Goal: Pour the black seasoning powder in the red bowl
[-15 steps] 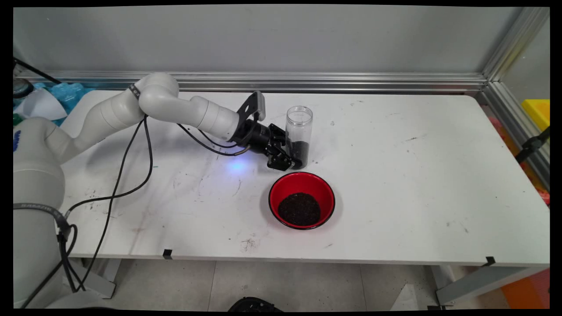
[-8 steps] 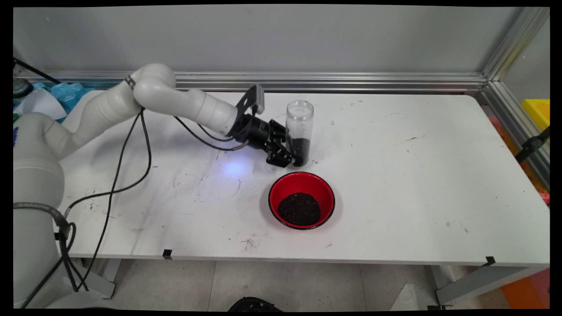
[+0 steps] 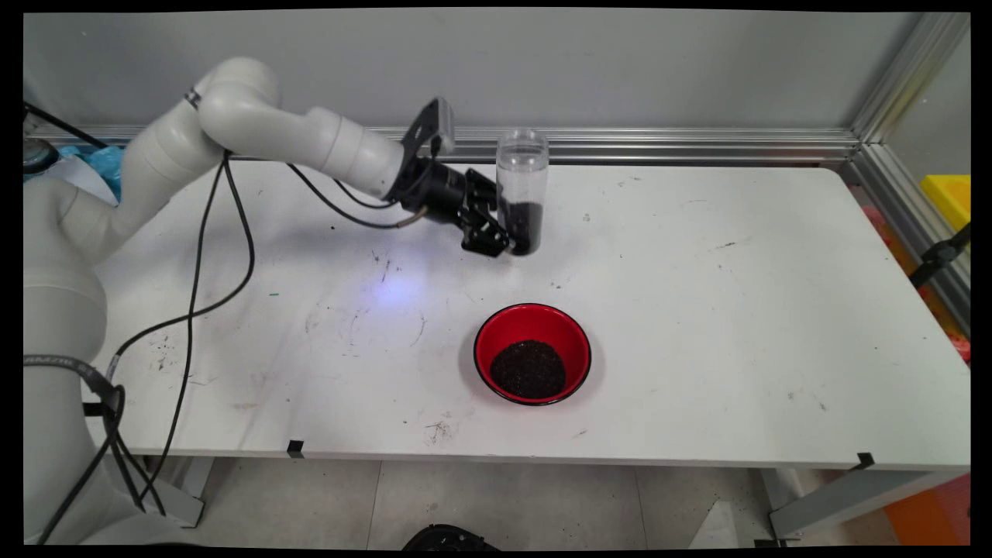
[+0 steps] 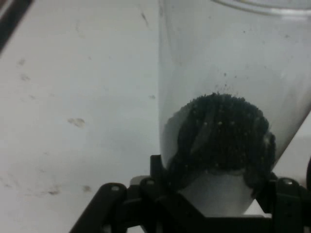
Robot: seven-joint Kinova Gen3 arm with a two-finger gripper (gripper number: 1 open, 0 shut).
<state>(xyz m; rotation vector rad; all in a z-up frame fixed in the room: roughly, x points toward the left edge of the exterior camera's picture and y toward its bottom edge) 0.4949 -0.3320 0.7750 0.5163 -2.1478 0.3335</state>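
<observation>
We have our tool [image 3: 518,242] clamped on the lower part of a clear tube [image 3: 521,174], its two fingers pressed against the wall on either side. The tube stands upright in the grip, open end up, and hangs clear above the bench [image 3: 736,310]. Dark granules [image 4: 221,133] fill roughly its bottom third, level with the tool, as our hand view shows.

Below the tool and nearer the bench's front edge sits a red bowl [image 3: 533,318], well apart from the tube, with a mound of the same dark granules [image 3: 528,370] in it.

We judge this to be a carrying stage, the tube lifted and held level. Any further travel calls for a steady, upright hold, since the open tube would spill if it tipped.
</observation>
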